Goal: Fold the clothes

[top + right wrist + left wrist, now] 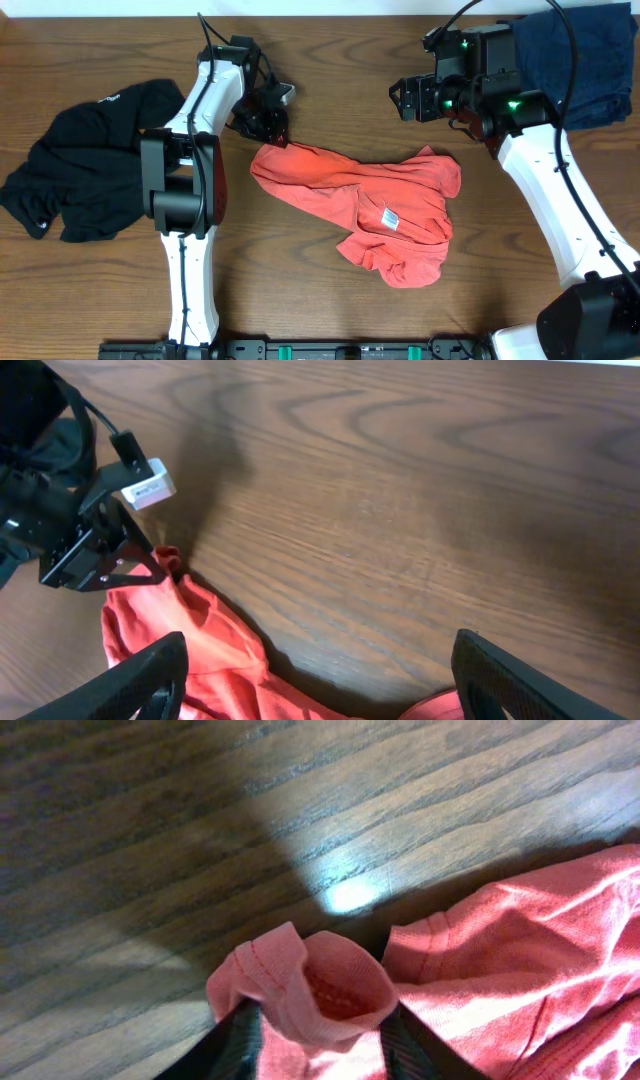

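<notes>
Crumpled orange-red cotton shirt point(370, 210) lies mid brown wood table point(330, 50); L gripper point(272, 125) is closing on a bunched fold at its 10 o'clock corner. R gripper point(405, 98) hangs at shirt's 1 o'clock w/ jaws spread wide, holding nothing. Black garment heap point(80, 180) sits at table's 9 o'clock, dark-blue cloth point(585, 60) at 2.

Open table point(340, 60) lies beyond the shirt point(370, 205) and before it; a black garment point(80, 185) blocks the left, a blue cloth point(585, 60) the far-right corner.
</notes>
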{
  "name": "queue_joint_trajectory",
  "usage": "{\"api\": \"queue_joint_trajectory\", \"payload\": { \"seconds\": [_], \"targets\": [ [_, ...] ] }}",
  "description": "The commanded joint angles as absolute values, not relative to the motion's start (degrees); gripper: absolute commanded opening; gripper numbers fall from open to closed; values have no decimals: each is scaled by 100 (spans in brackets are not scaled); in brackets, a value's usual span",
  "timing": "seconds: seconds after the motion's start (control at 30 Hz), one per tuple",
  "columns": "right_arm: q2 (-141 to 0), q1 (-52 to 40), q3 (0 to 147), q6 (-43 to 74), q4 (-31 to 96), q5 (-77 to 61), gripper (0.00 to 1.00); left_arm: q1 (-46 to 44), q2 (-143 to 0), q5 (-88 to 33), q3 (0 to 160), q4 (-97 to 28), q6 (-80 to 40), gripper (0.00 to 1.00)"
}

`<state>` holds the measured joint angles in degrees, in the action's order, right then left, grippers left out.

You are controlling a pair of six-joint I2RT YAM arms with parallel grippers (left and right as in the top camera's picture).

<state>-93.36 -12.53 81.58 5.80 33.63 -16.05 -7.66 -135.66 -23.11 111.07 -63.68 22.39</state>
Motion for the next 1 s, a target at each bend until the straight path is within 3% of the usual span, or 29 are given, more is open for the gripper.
{"api": "queue_joint_trajectory", "payload": {
  "seconds": [0.0,0.27,0.67,0.97],
  "targets": [
    [-9336,-1205,8173,508,3369,-1651,82,-735,-13550,-2261,11083,-6302,2206,34],
    [-9336,-1205,8173,506,3365,-1651,82,-735,-13550,-1909,11083,-6047,1739,6],
    [-9336,-1205,8173,506,3350,-1651,80,-731,-13192,-1085,11581,-6178,982,6],
    [-9336,-1251,8173,137,3186,-2145,81,-731,-11434,-1087,11880,-5732,513,6]
  ]
}}
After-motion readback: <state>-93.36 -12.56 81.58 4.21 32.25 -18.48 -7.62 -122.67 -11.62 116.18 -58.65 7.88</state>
